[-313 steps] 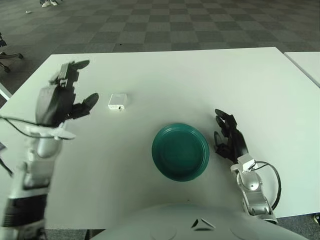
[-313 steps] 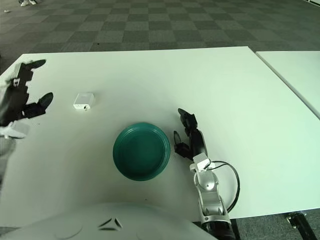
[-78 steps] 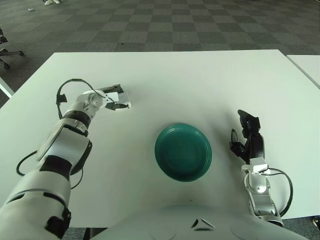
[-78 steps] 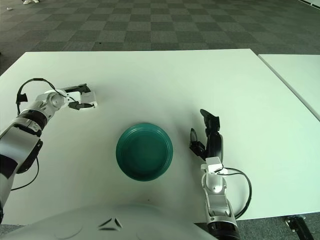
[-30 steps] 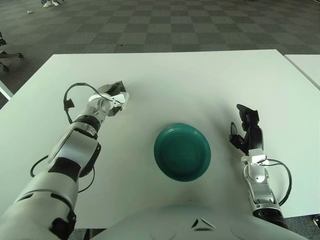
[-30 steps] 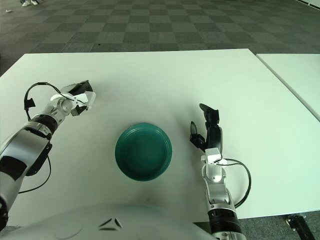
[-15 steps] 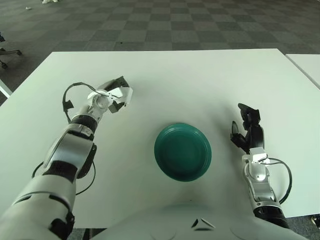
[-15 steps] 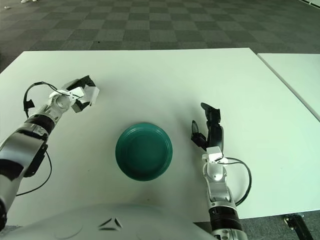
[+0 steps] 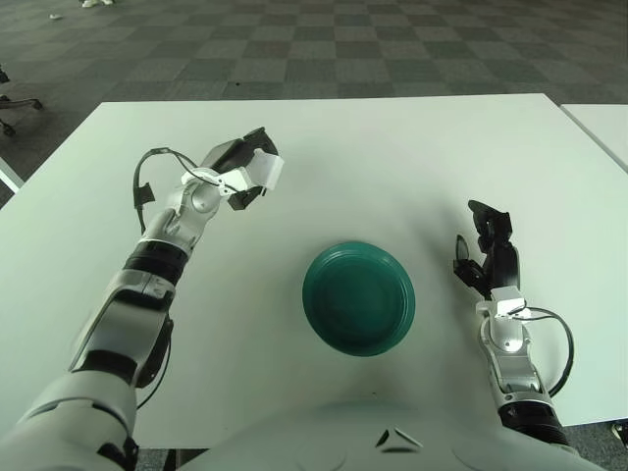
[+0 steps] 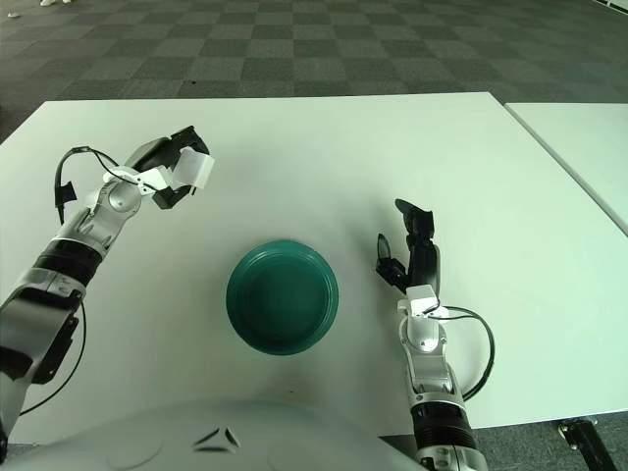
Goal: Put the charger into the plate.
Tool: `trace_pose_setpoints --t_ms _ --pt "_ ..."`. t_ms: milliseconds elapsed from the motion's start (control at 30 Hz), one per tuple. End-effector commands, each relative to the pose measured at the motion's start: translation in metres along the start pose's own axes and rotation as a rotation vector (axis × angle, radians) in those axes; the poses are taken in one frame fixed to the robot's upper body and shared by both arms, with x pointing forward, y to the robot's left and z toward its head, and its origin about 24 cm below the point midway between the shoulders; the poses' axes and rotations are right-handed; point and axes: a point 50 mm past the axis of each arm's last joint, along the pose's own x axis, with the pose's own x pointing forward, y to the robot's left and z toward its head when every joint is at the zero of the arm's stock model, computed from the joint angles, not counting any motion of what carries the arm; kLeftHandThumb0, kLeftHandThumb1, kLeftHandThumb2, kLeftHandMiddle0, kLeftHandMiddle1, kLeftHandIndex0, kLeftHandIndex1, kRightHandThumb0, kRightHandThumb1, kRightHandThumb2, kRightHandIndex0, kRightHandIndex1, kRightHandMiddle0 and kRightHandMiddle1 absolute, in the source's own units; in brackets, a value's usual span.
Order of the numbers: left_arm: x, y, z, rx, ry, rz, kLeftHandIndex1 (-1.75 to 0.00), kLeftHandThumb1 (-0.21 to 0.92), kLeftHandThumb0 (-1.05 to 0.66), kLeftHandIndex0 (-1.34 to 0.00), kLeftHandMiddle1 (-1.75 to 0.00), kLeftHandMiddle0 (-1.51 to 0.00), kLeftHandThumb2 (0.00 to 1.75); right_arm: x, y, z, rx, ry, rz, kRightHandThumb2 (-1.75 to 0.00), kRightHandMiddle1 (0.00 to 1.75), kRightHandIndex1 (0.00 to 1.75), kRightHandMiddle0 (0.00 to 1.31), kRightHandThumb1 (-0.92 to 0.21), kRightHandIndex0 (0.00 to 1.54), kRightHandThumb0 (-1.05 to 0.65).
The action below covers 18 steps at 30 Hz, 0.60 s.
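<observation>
My left hand (image 9: 242, 177) is shut on the small white charger (image 9: 267, 172) and holds it lifted above the white table (image 9: 392, 157), up and to the left of the plate. The charger also shows in the right eye view (image 10: 196, 168). The round green plate (image 9: 358, 297) lies empty on the table in front of me. My right hand (image 9: 488, 255) is held still above the table to the right of the plate, fingers relaxed and holding nothing.
A second white table (image 9: 601, 123) stands at the right edge. Dark checkered floor lies beyond the table's far edge.
My left hand has closed on the charger, lifted it off the table and carried it to the right, toward the plate. The right hand has moved a little to the right.
</observation>
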Motion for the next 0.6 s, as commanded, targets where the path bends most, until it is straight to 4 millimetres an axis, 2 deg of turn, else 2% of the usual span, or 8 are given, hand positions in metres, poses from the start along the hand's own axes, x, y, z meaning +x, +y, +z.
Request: trace_pose_setpoints --t_ms 0,133,267,433,567 --pt "-0.007 0.004 0.019 0.072 -0.06 0.008 -1.75 0.06 0.0 -0.59 -1.68 -0.82 1.59 -0.04 0.002 -0.038 -0.03 0.198 0.03 -0.65 0.94 0.01 0.0 -0.92 0.28 -0.78" --pt "-0.017 0.0 0.043 0.09 -0.151 0.013 -1.75 0.06 0.0 -0.58 -1.69 -0.81 1.6 -0.041 0.002 -0.038 -0.03 0.197 0.031 -0.65 0.94 0.01 0.0 -0.92 0.28 -0.78" --pt "-0.022 -0.004 0.052 0.102 -0.207 0.01 -1.75 0.05 0.0 -0.59 -1.69 -0.82 1.61 -0.041 0.002 -0.038 -0.029 0.196 0.031 -0.65 0.94 0.01 0.0 -0.92 0.28 -0.78" --pt "-0.037 -0.03 0.071 0.081 -0.281 -0.05 -1.75 0.02 0.0 -0.61 -1.69 -0.84 1.64 -0.041 0.003 -0.038 -0.028 0.195 0.031 -0.65 0.94 0.01 0.0 -0.92 0.28 -0.78" --pt "-0.045 -0.043 0.086 0.039 -0.323 -0.133 -1.75 0.0 0.0 -0.63 -1.69 -0.86 1.66 -0.042 0.004 -0.038 -0.028 0.195 0.031 -0.65 0.94 0.01 0.0 -0.92 0.28 -0.78"
